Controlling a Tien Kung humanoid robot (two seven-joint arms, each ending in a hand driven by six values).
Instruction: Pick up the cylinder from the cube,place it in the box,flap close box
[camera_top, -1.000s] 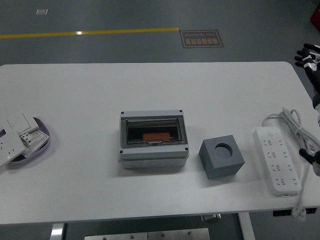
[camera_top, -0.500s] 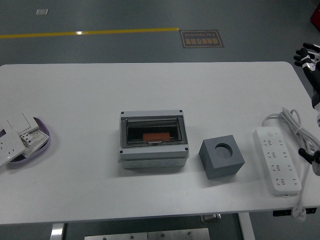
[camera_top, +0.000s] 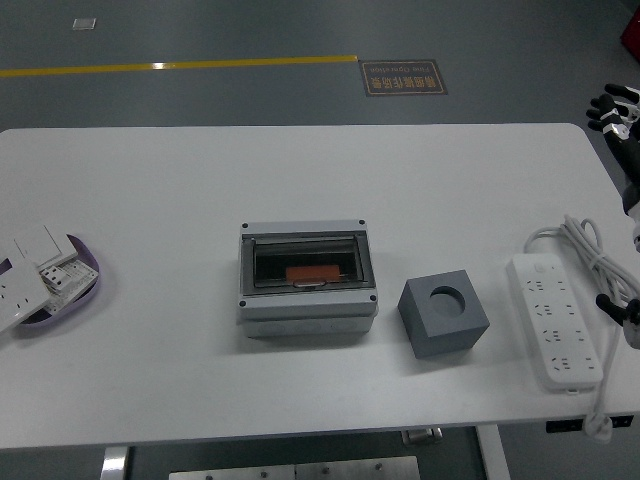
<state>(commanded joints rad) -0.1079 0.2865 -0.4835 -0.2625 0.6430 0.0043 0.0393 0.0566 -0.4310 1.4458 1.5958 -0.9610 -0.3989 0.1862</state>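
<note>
We see the right hand (camera_top: 617, 107) with fingers spread at the far right edge, the orange cylinder (camera_top: 311, 272) inside the shut box (camera_top: 305, 280), left of the grey cube (camera_top: 443, 315).

A: What runs off the frame?
B: The right hand (camera_top: 618, 108), cut by the right edge; its grip is open.

A: Anything else?
B: The socket plates (camera_top: 28, 272) are clipped at the left edge.
</note>
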